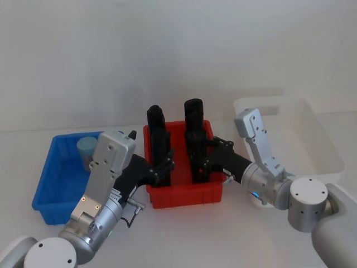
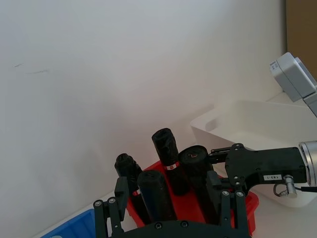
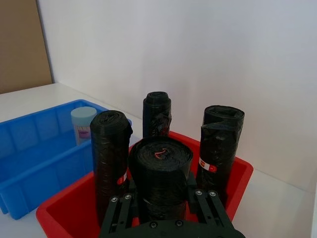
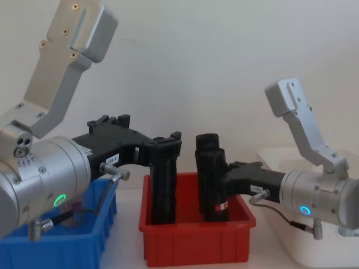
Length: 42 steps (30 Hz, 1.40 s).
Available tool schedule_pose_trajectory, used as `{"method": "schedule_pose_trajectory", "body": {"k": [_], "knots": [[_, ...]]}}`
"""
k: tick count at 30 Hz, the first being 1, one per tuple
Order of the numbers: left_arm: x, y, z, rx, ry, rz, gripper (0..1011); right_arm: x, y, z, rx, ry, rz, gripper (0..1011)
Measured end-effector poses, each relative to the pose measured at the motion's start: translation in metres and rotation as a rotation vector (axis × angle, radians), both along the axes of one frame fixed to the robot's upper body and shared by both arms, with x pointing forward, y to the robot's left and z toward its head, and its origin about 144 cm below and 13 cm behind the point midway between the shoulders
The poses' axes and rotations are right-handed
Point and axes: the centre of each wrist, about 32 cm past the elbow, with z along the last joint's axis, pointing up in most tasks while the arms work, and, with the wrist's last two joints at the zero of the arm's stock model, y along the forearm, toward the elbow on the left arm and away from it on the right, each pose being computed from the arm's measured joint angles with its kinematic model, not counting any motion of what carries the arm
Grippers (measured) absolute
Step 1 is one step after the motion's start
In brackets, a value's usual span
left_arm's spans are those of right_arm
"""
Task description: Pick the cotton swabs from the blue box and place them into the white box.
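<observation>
The head view shows the cotton swabs [image 1: 86, 148], one lidded jar at the far end of the blue box [image 1: 53, 184], and the white box [image 1: 312, 137] on the desk [image 1: 184, 234] to the right, while the chest view shows from the side both end effectors reaching into the red bin [image 4: 196, 238] between those boxes. The left end effector [image 1: 162, 167] has its fingers open around a front black roll [image 4: 164, 182], not gripping it. The right end effector [image 1: 203, 162] grips another black roll [image 3: 159, 173], with four upright rolls in the red bin in all.
</observation>
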Motion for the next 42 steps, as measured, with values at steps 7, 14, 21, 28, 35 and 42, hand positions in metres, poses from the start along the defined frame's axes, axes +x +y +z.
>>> {"method": "schedule_pose_trajectory", "body": {"k": [7,14,21,28,35,42], "knots": [[0.0,0.0,0.0,0.0,0.0,0.0,1000,-0.002,0.0,0.004,0.018,-0.02,0.004,478],[0.0,0.0,0.0,0.0,0.0,0.0,999,-0.01,-0.001,0.013,0.044,-0.056,0.001,458],[0.0,0.0,0.0,0.0,0.0,0.0,1000,-0.022,-0.005,0.027,0.077,-0.111,-0.018,457],[0.0,0.0,0.0,0.0,0.0,0.0,1000,-0.036,-0.009,0.048,0.106,-0.181,-0.062,458],[0.0,0.0,0.0,0.0,0.0,0.0,999,-0.048,-0.018,0.062,0.116,-0.222,-0.122,458],[0.0,0.0,0.0,0.0,0.0,0.0,1000,-0.057,-0.03,0.072,0.114,-0.241,-0.189,458]]}}
